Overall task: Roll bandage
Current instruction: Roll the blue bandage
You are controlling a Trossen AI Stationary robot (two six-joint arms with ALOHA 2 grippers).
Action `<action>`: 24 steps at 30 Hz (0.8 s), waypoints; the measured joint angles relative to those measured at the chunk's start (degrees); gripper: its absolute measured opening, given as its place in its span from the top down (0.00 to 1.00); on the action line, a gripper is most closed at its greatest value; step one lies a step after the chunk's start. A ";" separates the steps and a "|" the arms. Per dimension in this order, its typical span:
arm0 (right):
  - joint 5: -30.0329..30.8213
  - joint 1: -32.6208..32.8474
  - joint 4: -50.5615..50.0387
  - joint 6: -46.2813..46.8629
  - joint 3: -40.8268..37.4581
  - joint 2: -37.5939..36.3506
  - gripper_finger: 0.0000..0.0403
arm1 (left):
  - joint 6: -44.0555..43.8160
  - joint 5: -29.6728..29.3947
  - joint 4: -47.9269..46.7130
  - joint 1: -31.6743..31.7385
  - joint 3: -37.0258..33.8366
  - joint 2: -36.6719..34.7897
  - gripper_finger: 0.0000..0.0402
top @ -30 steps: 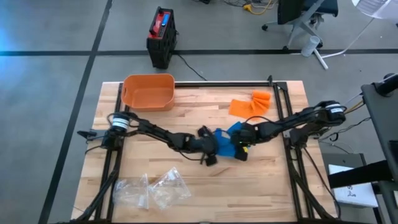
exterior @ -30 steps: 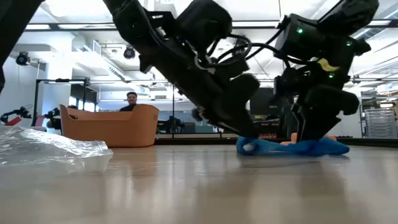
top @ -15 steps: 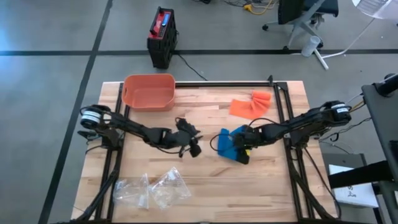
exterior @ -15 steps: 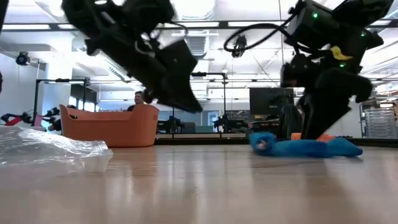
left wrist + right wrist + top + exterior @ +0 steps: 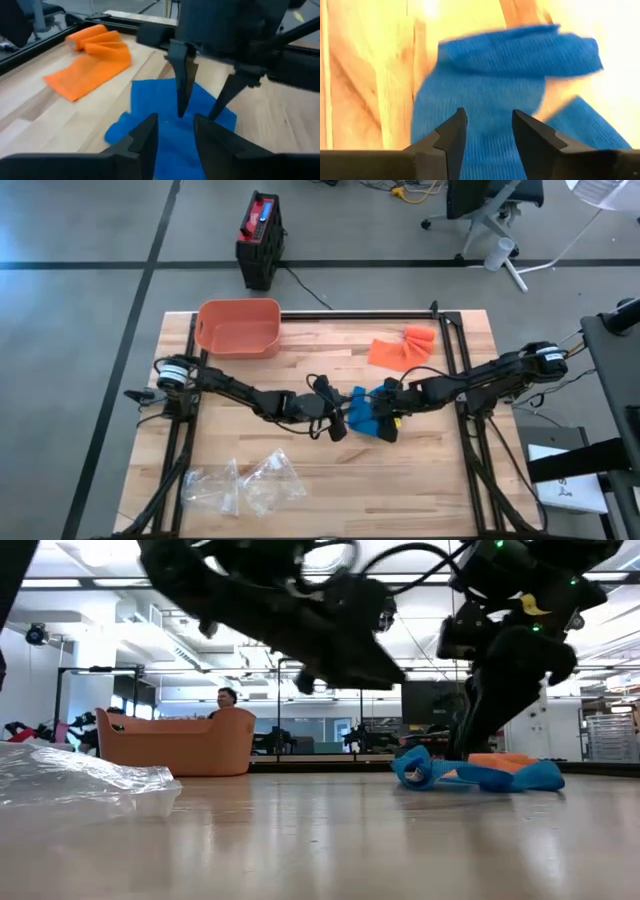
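Note:
A blue bandage (image 5: 366,412) lies crumpled at mid-table, resting flat on the wood; in the low view its one end (image 5: 412,768) curls up in a loose loop. My left gripper (image 5: 338,423) hovers open just left of it, raised off the table (image 5: 350,660), with nothing between its fingers (image 5: 172,137). My right gripper (image 5: 389,420) stands open over the bandage's right part, fingers pointing steeply down at the cloth (image 5: 487,100). An orange bandage (image 5: 402,346) lies farther back on the right. My right gripper's two fingertips (image 5: 181,111) come down from above onto the middle of the blue bandage (image 5: 165,100), spread apart. I cannot tell whether they touch the cloth or stand just above it. The bandage lies on the table.
An orange tub (image 5: 240,327) stands at the far left of the table. Crumpled clear plastic bags (image 5: 245,485) lie at the near left. The table's frame rails (image 5: 455,350) run along both sides. A person shows in the room beyond the tub (image 5: 228,700).
My left gripper has drawn away from the blue bandage toward the table's left, then swung back to it, and now hangs higher and closer to level than before. My right gripper has risen a little over the bandage. The bandage's end near the left gripper now curls up more.

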 joint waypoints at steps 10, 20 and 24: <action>7.22 -0.35 7.12 -0.62 -0.35 5.22 0.62 | 1.53 1.56 -11.59 2.55 12.28 10.05 0.76; 7.23 -0.37 10.72 0.03 -1.80 9.36 0.59 | 1.33 5.41 -7.35 3.65 12.54 12.99 0.79; 7.18 -0.35 12.24 0.39 -1.76 11.61 0.60 | 1.52 5.38 -9.18 3.86 11.70 12.71 0.78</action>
